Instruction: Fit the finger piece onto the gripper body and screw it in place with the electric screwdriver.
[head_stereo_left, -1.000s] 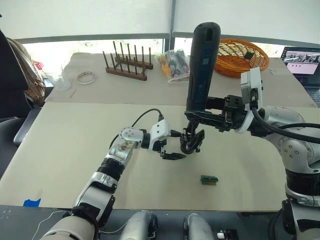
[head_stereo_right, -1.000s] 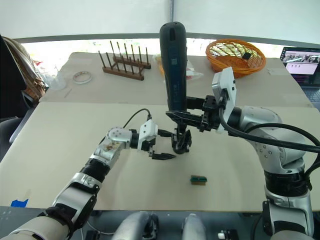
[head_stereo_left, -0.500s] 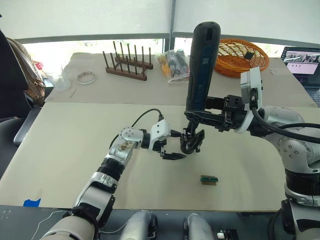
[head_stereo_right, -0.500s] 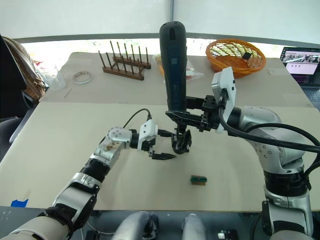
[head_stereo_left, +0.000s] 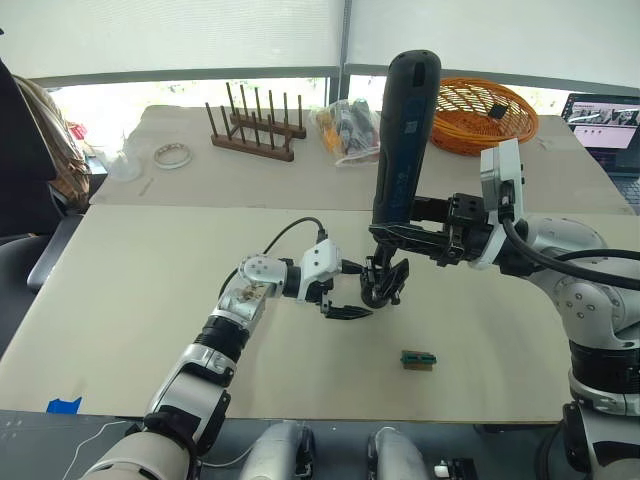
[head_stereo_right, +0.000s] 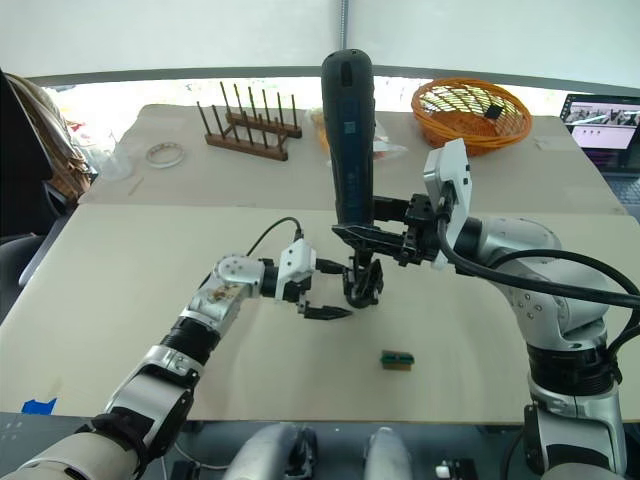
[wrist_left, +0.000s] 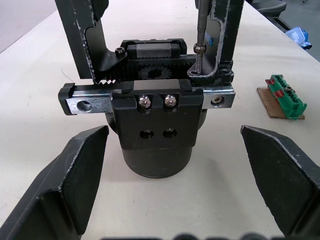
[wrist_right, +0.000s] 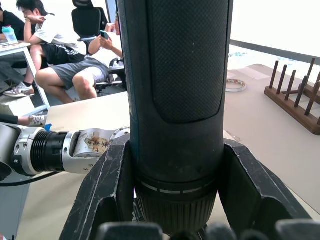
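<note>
One risk: right tool (head_stereo_left: 392, 236), clamped on electric screwdriver (head_stereo_left: 403, 130), may cam its bit off the screw; left tool (head_stereo_left: 345, 312) gapes empty before gripper body (wrist_left: 155, 131).

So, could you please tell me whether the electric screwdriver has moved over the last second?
Yes, slightly: the electric screwdriver, held upright by the right gripper, has dipped its top a little; its bit stays at the gripper body.
</note>
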